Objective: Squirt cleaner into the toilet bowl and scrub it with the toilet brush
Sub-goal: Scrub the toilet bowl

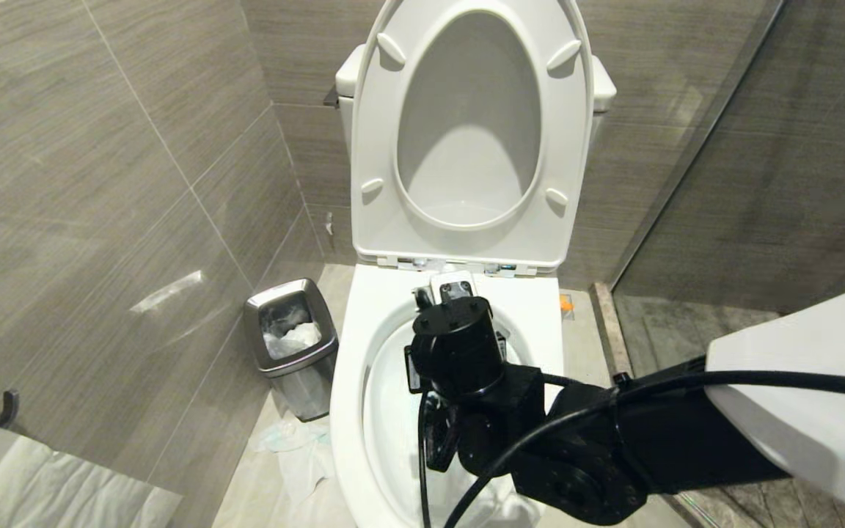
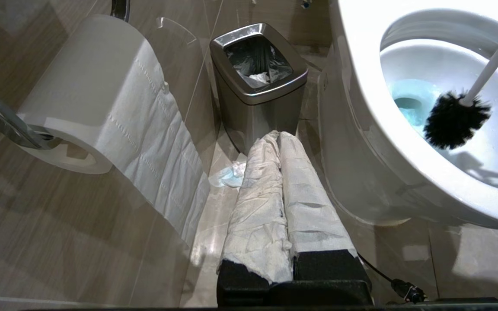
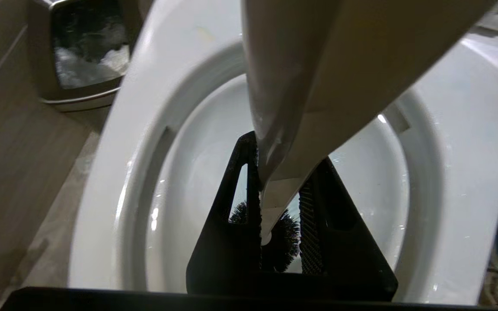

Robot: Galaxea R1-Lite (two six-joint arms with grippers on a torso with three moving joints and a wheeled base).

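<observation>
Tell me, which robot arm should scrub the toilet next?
Probably the right. Its gripper already grips the toilet brush inside the toilet bowl; the left gripper hangs beside it.

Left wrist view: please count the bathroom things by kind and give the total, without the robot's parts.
Toilet bowl: 1
Toilet brush: 1
Steel waste bin: 1
Toilet paper roll: 1
Crumpled tissue on the floor: 1
Total: 5

You see the beige tiled floor (image 2: 214, 233); on it stand the steel waste bin (image 2: 257, 86) and the white ceramic toilet bowl (image 2: 361, 142), with crumpled white paper (image 2: 231, 175) between them.
</observation>
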